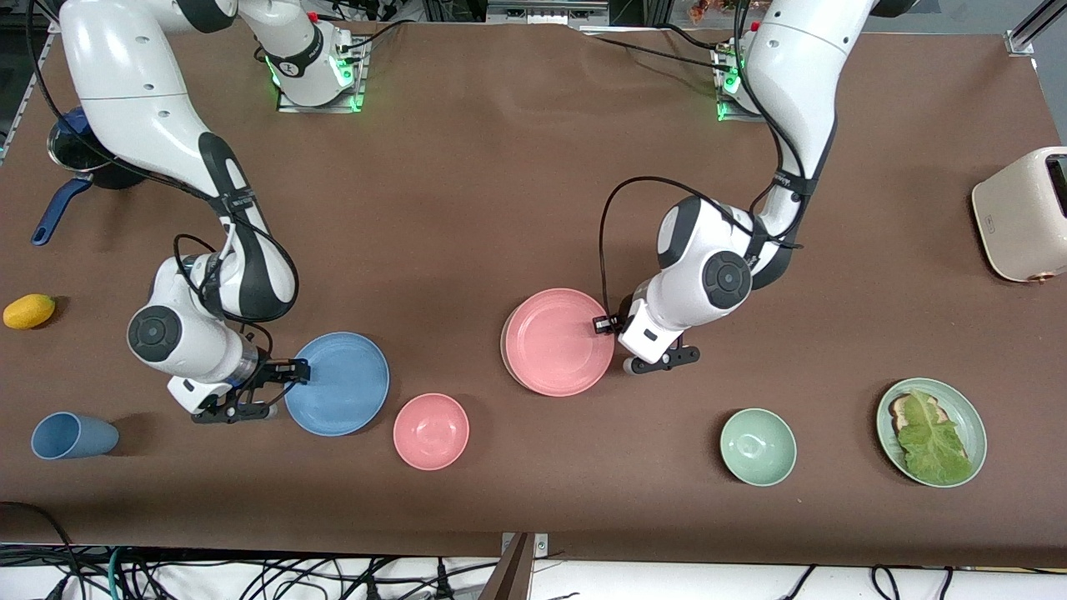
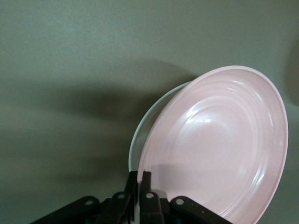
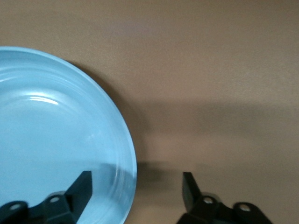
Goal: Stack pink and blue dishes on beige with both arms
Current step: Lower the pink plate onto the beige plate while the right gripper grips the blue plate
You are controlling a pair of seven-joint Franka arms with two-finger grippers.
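Observation:
The pink plate [image 1: 557, 342] lies over the beige plate [image 1: 503, 346], which shows only as a thin sliver at its edge. My left gripper [image 1: 606, 325] is shut on the pink plate's rim at the side toward the left arm's end. In the left wrist view the pink plate [image 2: 219, 144] sits tilted over the pale rim of the beige plate [image 2: 139, 136], with the left gripper [image 2: 141, 175] pinching it. The blue plate [image 1: 338, 383] rests on the table. My right gripper [image 1: 282, 388] is open and straddles its rim. The right wrist view shows the blue plate [image 3: 51, 140] with one finger of the right gripper [image 3: 137, 183] over it.
A small pink bowl [image 1: 431, 431] sits beside the blue plate, nearer the camera. A blue cup [image 1: 73, 436], a yellow fruit [image 1: 29, 311] and a dark blue pot [image 1: 79, 158] lie toward the right arm's end. A green bowl [image 1: 758, 447], a green plate of toast and lettuce [image 1: 963, 417] and a beige toaster [image 1: 1021, 214] lie toward the left arm's end.

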